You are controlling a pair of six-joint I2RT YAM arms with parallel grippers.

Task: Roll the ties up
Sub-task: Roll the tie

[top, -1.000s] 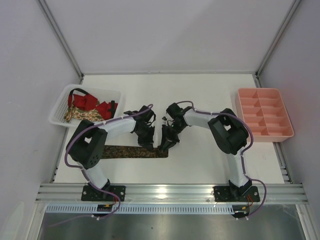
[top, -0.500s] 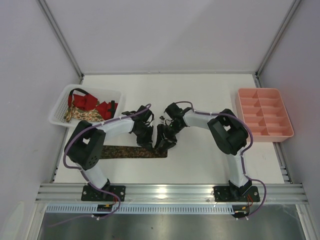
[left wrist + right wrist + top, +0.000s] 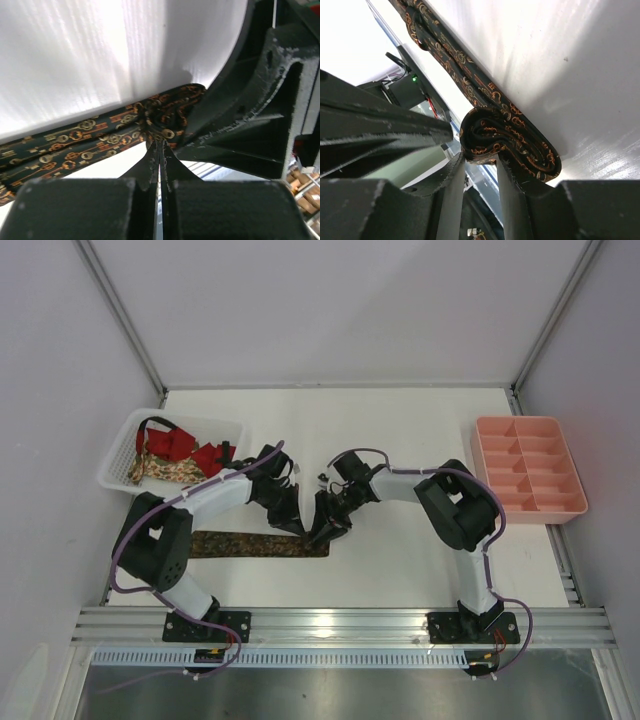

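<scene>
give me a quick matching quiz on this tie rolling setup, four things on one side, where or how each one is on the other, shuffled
Things
1 patterned tie
2 white basket
3 pink tray
4 left gripper

Place or state
a shut
b at the right edge of the table
c far left, holding the spare ties
d lying flat, one end rolled up

Pairs: 1-d, 2-c, 3-b, 4-a

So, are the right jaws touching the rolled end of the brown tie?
Touching. The right wrist view shows the rolled end sitting directly against both fingertips of the right jaws, with no gap between fabric and tips.
</scene>
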